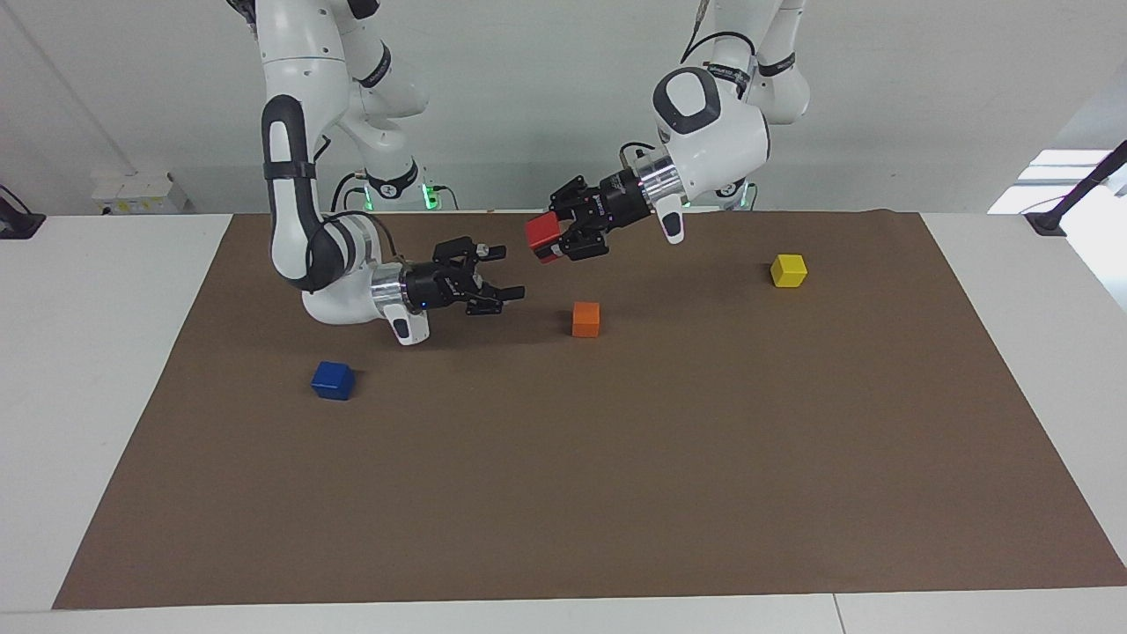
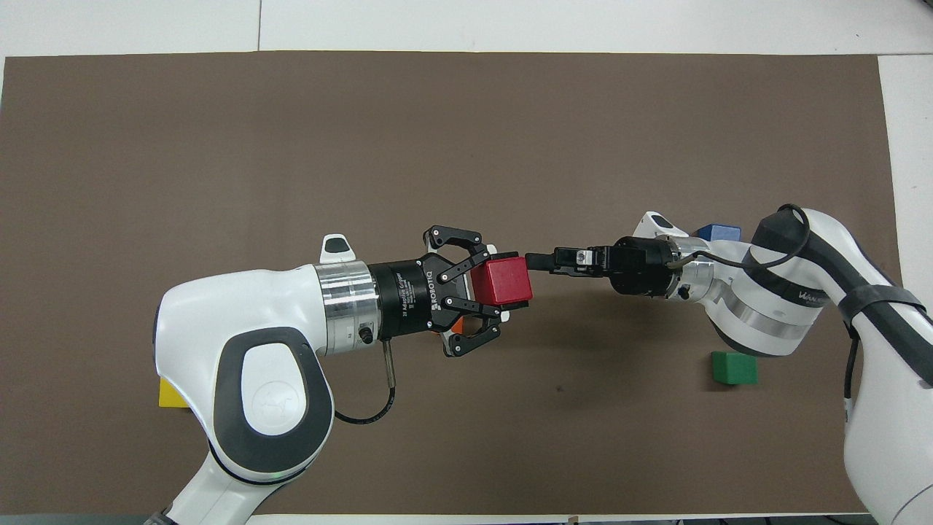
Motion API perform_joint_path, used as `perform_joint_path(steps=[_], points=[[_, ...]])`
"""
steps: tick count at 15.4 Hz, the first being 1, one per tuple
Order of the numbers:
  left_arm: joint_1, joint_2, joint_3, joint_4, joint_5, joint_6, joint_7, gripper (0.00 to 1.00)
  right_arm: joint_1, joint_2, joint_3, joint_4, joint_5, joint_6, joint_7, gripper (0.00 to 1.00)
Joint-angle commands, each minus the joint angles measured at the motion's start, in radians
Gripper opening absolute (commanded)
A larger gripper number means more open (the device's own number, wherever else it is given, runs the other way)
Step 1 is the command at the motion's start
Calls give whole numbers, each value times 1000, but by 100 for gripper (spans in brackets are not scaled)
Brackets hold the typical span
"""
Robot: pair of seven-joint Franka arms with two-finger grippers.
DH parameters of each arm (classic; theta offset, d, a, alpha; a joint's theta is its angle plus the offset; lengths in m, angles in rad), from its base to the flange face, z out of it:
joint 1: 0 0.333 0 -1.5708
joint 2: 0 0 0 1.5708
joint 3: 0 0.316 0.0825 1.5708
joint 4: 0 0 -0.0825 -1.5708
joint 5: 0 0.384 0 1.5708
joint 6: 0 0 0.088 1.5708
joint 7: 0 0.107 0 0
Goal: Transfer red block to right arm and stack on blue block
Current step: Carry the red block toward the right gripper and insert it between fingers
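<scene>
The red block (image 1: 541, 231) is held above the mat in my left gripper (image 1: 555, 241), which is shut on it over the mat's middle. In the overhead view the red block (image 2: 499, 277) sits between the left gripper's (image 2: 508, 283) fingers. My right gripper (image 1: 505, 274) is open and empty, pointing at the red block from close by, its tips just short of it; in the overhead view the right gripper (image 2: 541, 262) shows edge-on. The blue block (image 1: 333, 380) rests on the mat toward the right arm's end, partly hidden by the right arm in the overhead view (image 2: 720, 232).
An orange cube (image 1: 585, 319) lies on the brown mat (image 1: 616, 493) below the left gripper. A yellow cube (image 1: 788, 270) lies toward the left arm's end. A dark green cube (image 2: 734, 367) lies near the right arm, nearer to the robots than the blue block.
</scene>
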Motion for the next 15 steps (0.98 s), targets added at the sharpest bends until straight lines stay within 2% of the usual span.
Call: perform_joint_path(steps=[1, 9, 11, 15], points=[[-34, -10, 14, -18, -36, 48, 25, 0, -8, -42, 4, -33, 28, -13, -23, 100], [-62, 101, 13, 88, -19, 103, 89, 0, -18, -53, 3, -42, 28, -47, -21, 100], [-81, 104, 13, 89, -24, 114, 202, 0, -16, -53, 3, -42, 28, -42, -21, 100], [-117, 104, 11, 89, -32, 133, 209, 0, -13, -53, 1, -42, 28, -36, -21, 100]])
